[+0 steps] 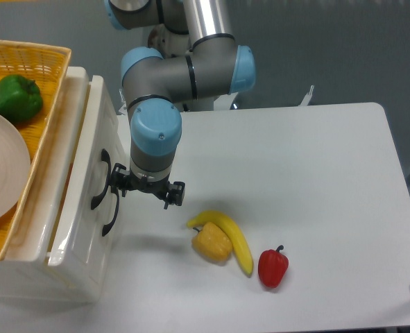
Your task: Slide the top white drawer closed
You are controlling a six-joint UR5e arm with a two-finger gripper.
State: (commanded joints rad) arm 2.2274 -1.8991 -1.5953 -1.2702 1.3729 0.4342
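The top white drawer (85, 149) stands at the left, under the yellow basket, pushed almost fully in so that only a narrow slit shows behind its front. Its black curved handle (98, 182) faces right. My gripper (146, 192) points down just right of that front, and its left black side touches the handle. The fingertips show below the wrist, spread wide apart. Nothing is seen held.
The lower white drawer front with its black handle (110, 215) sits below. The yellow woven basket (44, 59) on top holds a green pepper (14, 97) and a plate (0, 177). A banana (234, 236), a yellow pepper (211, 243) and a red pepper (272, 268) lie on the table (309, 173).
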